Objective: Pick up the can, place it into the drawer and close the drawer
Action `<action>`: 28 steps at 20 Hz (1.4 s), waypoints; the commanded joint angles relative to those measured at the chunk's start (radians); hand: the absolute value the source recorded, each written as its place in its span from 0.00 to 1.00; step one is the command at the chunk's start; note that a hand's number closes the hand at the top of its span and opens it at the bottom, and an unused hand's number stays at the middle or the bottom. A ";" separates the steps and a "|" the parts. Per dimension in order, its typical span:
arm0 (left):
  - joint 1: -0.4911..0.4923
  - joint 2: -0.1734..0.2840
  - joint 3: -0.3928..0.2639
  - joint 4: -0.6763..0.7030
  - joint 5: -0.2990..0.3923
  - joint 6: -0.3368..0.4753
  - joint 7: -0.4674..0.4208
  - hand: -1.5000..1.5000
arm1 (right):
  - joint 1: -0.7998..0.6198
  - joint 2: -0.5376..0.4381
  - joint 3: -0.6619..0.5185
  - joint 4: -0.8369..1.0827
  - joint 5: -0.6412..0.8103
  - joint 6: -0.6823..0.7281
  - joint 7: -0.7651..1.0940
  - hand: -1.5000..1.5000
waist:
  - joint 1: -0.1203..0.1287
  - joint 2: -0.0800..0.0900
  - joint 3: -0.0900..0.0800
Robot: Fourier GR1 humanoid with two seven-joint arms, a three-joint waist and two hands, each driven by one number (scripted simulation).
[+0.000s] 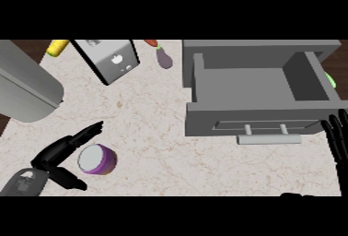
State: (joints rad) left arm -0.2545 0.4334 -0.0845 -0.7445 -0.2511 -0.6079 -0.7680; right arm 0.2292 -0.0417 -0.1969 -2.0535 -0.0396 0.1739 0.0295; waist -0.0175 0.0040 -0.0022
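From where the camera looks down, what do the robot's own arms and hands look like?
The left hand is black, with slim jointed fingers and a thumb, on a rounded grey forearm bearing a darker panel. Of the right hand only long, ridged black fingers show at the view's right edge. No cables are visible.

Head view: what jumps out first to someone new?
The grey drawer at upper right, pulled open with nothing visible inside. Next, the purple can on the counter at lower left, with the left hand open around it, not yet gripping. The right hand rests at the right edge.
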 commanded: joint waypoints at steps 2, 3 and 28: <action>-0.033 -0.015 -0.048 0.103 -0.026 -0.091 -0.182 0.00 | -0.048 -0.001 0.007 0.019 0.008 -0.013 0.023 0.00 | 0.004 0.001 0.000; -0.102 0.001 -0.017 0.130 0.013 -0.132 -0.136 0.00 | 0.034 -0.002 0.003 -0.048 -0.019 0.018 0.023 0.00 | -0.010 0.000 0.000; -0.122 -0.102 -0.149 0.160 0.006 -0.059 -0.145 0.00 | 0.021 -0.037 -0.072 -0.101 -0.088 0.033 0.090 0.00 | 0.010 -0.004 0.002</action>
State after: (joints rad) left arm -0.3874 0.3238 -0.2165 -0.5687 -0.2473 -0.5308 -0.8245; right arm 0.2578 -0.0455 -0.2196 -2.1516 -0.0784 0.1849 0.1093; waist -0.0082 0.0003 0.0004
